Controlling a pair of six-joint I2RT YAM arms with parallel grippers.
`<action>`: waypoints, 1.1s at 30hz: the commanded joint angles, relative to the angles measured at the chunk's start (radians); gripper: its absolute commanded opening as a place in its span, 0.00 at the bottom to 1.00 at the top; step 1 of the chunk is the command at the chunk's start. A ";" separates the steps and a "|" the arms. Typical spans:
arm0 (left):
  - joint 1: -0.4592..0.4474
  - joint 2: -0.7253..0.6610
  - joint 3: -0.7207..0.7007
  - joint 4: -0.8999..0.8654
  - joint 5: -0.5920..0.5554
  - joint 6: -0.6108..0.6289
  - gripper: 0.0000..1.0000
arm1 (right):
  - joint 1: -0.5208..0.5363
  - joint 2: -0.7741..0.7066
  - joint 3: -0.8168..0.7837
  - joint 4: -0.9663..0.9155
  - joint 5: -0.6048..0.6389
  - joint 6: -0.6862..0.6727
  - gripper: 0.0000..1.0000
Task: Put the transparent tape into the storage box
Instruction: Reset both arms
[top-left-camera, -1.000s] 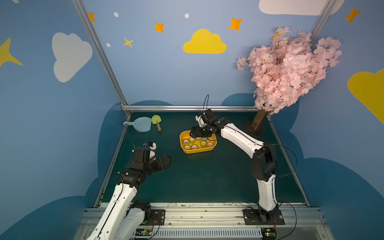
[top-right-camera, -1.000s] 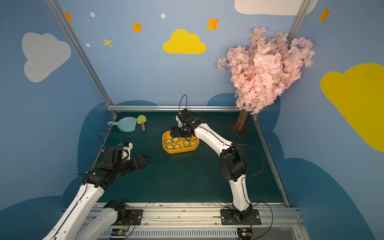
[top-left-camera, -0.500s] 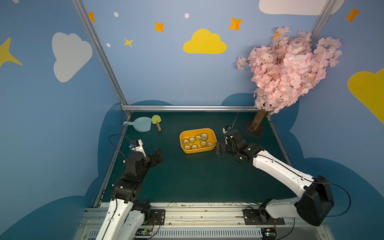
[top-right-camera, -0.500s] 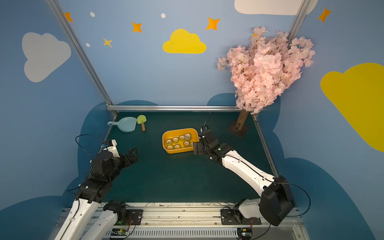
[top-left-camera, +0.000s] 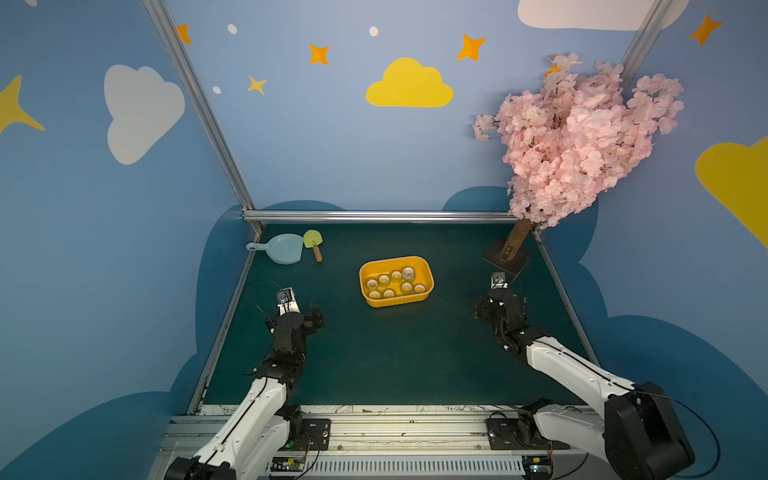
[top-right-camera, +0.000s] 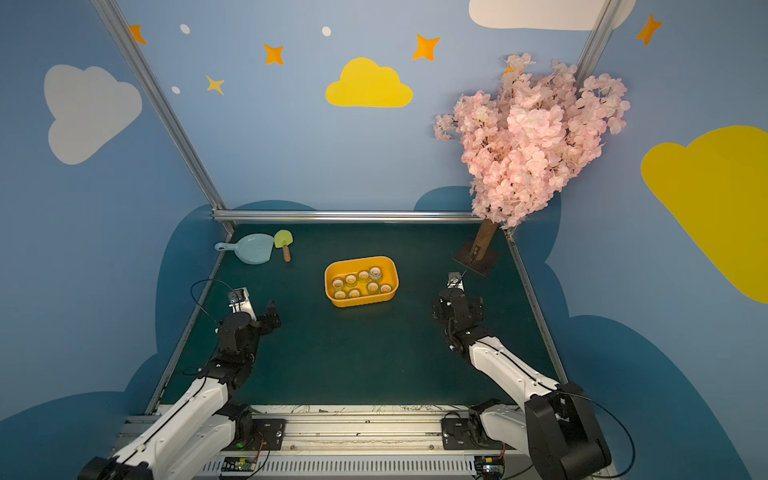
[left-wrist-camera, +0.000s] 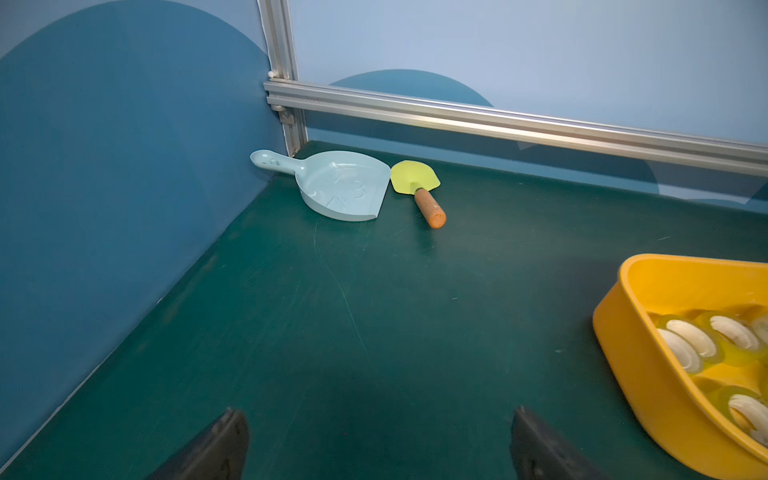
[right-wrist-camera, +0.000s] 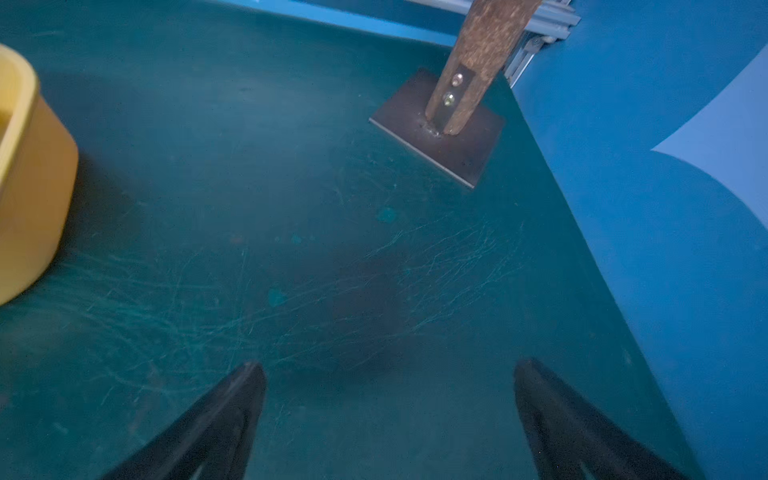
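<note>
Eight tape rolls (top-left-camera: 406, 287), I think, fill the storage box (top-left-camera: 397, 300), none outside it; left gripper (left-wrist-camera: 374, 415) and right gripper (right-wrist-camera: 390, 368) gape empty.

You see the orange-yellow storage box (top-left-camera: 395, 302) upright and open-topped near the middle of the green table (top-left-camera: 374, 357); eight transparent tape rolls (top-left-camera: 406, 287) lie inside it, cores up, in two rows (one back-row roll stands taller than its neighbours).
</note>
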 joint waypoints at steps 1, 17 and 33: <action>0.008 0.120 -0.006 0.284 -0.001 0.085 1.00 | -0.032 0.054 -0.001 0.201 -0.007 -0.082 0.99; 0.116 0.590 0.053 0.614 0.201 0.159 1.00 | -0.174 0.236 -0.117 0.540 -0.050 -0.097 0.99; 0.172 0.659 0.158 0.480 0.373 0.150 1.00 | -0.299 0.359 -0.159 0.756 -0.300 -0.052 0.99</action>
